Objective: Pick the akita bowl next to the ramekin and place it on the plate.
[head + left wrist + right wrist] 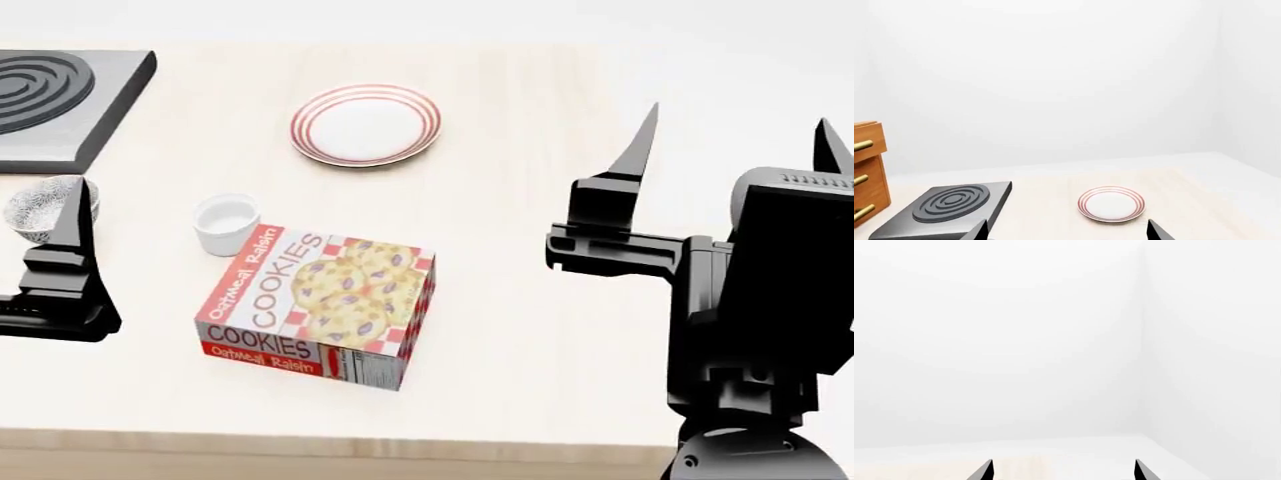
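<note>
A grey-speckled akita bowl (43, 205) is sitting at left beside a small plain white ramekin (226, 222). The red-ringed white plate (364, 124) is lying at upper centre. Both the left gripper (1067, 233) and right gripper (734, 140) are hovering with jaws apart.

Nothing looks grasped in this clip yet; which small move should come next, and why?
Probably bring the left gripper down toward the speckled bowl. Both grippers are open and empty, and the right gripper sits far off on the other side. The bowl stands near the ramekin, close beside the left arm, while the plate lies bare beyond it.
</note>
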